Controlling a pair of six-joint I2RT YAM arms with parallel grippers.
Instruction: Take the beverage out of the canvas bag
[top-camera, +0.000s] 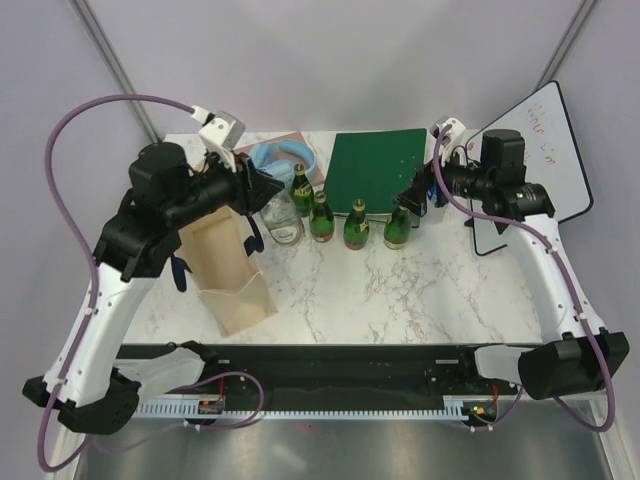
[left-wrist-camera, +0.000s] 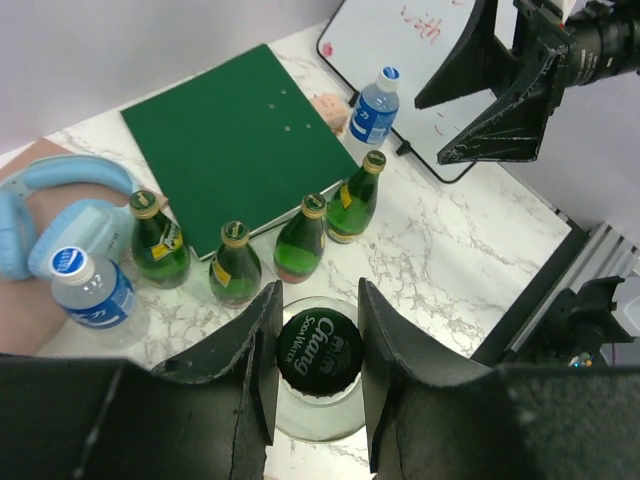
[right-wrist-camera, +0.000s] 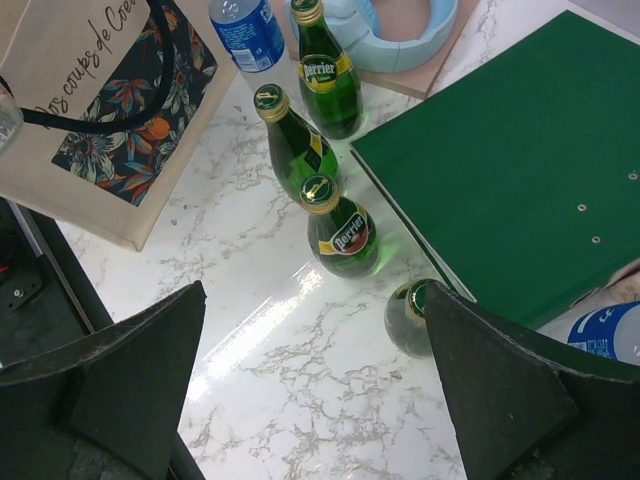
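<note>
Both jaws of the left pincer (left-wrist-camera: 314, 345) pinch the Chang soda water bottle (top-camera: 283, 222) by its cap (left-wrist-camera: 322, 358) (which holds it upright beside the canvas bag (top-camera: 225, 275)), while the right pincer (right-wrist-camera: 315, 290) gapes empty.

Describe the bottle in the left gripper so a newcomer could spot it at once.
Find the canvas bag on the left of the table. Right beside it, left of the green bottles, stands a clear bottle with the left gripper closed on its top. Unlike its green, gold-capped neighbours, it is colourless with a black cap reading Chang Soda Water.
</note>
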